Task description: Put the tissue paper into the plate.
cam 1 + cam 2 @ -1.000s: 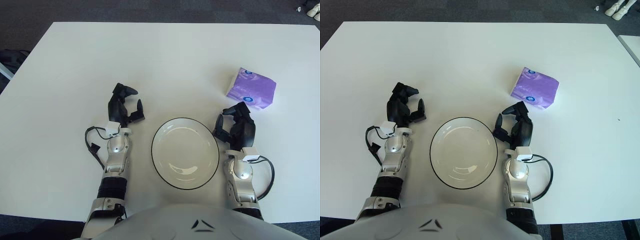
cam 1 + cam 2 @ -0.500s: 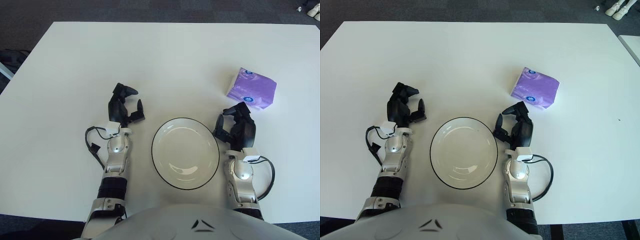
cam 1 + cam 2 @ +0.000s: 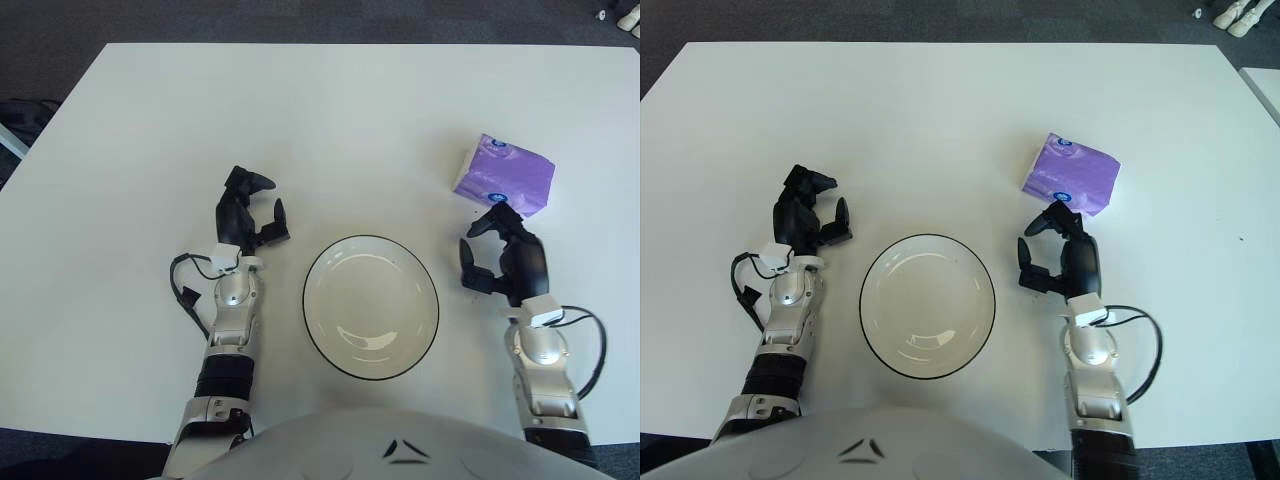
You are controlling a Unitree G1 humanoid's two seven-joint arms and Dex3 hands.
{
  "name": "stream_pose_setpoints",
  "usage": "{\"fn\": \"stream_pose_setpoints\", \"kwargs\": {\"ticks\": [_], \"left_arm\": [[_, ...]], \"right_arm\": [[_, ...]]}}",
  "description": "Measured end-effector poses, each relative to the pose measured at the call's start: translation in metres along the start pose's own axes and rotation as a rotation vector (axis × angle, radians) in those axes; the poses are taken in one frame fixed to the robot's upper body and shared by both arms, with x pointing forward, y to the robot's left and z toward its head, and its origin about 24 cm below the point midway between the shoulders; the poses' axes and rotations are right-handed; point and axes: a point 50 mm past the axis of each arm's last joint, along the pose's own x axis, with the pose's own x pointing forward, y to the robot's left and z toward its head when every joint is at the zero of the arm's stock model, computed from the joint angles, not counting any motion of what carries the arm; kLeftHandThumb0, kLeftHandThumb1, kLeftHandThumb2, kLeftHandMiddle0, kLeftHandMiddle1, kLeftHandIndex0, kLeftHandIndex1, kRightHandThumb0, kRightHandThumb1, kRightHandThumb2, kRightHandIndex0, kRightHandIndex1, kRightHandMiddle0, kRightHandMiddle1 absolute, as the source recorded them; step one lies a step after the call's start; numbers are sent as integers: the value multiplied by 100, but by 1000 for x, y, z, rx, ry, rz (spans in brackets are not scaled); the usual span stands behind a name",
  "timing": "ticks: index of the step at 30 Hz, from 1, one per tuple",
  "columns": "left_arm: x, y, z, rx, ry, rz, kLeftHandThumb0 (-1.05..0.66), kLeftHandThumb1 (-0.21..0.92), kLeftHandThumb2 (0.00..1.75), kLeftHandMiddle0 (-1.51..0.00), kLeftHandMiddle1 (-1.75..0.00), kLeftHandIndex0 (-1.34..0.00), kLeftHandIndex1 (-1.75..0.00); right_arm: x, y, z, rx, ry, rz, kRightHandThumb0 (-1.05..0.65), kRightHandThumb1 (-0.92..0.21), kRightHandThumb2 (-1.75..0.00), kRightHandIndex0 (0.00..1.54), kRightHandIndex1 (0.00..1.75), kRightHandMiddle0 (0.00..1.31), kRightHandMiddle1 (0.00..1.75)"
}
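Observation:
A purple pack of tissue paper (image 3: 503, 176) lies on the white table at the right. A white plate (image 3: 371, 305) with a dark rim sits at the front centre, with nothing in it. My right hand (image 3: 505, 262) is to the right of the plate and just below the tissue pack, apart from both, its fingers spread and holding nothing. To the left of the plate is my left hand (image 3: 250, 213), fingers relaxed and holding nothing.
The white table (image 3: 330, 110) stretches far back and to both sides. Dark carpet surrounds it. Cables (image 3: 190, 285) loop beside both wrists.
My right hand has shifted to the right, away from the plate's rim, and now sits directly below the tissue pack. The left hand, plate and tissue pack have not moved.

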Motion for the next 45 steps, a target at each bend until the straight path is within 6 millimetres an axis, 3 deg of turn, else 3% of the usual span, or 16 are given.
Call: {"fn": "stream_pose_setpoints", "kwargs": {"ticks": [7, 13, 16, 18, 19, 22, 23, 28, 29, 32, 35, 38, 45], "left_arm": [[0, 0, 1, -3, -7, 0, -1, 23, 137, -63, -158, -57, -175], [0, -1, 2, -7, -19, 1, -1, 25, 135, -61, -158, -57, -175], [0, -1, 2, -7, -20, 3, -1, 25, 134, -62, -156, -57, -175], [0, -1, 2, -7, -20, 6, -1, 25, 134, -63, -155, -57, -175], [0, -1, 2, -7, -19, 8, -1, 25, 134, -63, -155, -57, -175], [0, -1, 1, -7, -19, 12, -1, 25, 134, -64, -153, -58, -175], [-1, -1, 1, -7, -19, 13, -1, 25, 134, -64, -153, -58, -175], [-1, -1, 1, -8, -14, 13, -1, 24, 134, -63, -154, -58, -175], [-1, -2, 1, -7, -13, 12, -1, 24, 134, -63, -154, -58, -175], [0, -2, 1, -8, -13, 12, -1, 23, 135, -65, -154, -57, -175], [0, -2, 1, -8, -16, 13, -1, 23, 136, -67, -155, -57, -175], [0, -2, 2, -9, -20, 15, -1, 22, 137, -68, -154, -57, -175], [0, -1, 1, -8, -17, 24, -1, 20, 139, -70, -153, -57, -175]], "right_arm": [[15, -8, 22, -98, -124, 62, -43, -47, -113, 82, 175, 49, 175], [20, -16, 31, -158, -164, 92, -41, -57, -101, 67, 170, 41, 175], [21, -23, 33, -219, -158, 117, -37, -80, -68, 35, 158, 27, 175], [23, -29, 33, -264, -147, 135, -37, -86, -60, 26, 154, 23, 175], [24, -32, 33, -286, -141, 142, -46, -87, -63, 22, 152, 18, 171], [28, -39, 34, -345, -138, 155, -76, -86, -78, 6, 142, 5, 156], [31, -41, 34, -361, -144, 156, -78, -86, -79, 5, 140, 4, 154], [47, -51, 40, -419, -211, 161, -88, -79, -78, 1, 91, 0, 119], [50, -54, 42, -438, -229, 161, -89, -77, -77, 0, 82, 0, 110], [56, -61, 49, -497, -273, 161, -95, -76, -72, 0, 37, 0, 61], [56, -67, 51, -583, -278, 165, -101, -79, -67, 0, 12, 0, 29], [57, -73, 53, -659, -272, 163, -103, -80, -63, 0, 4, 0, 9], [67, -84, 55, -760, -261, 201, -105, -77, -58, 0, 0, 0, 1]]}}
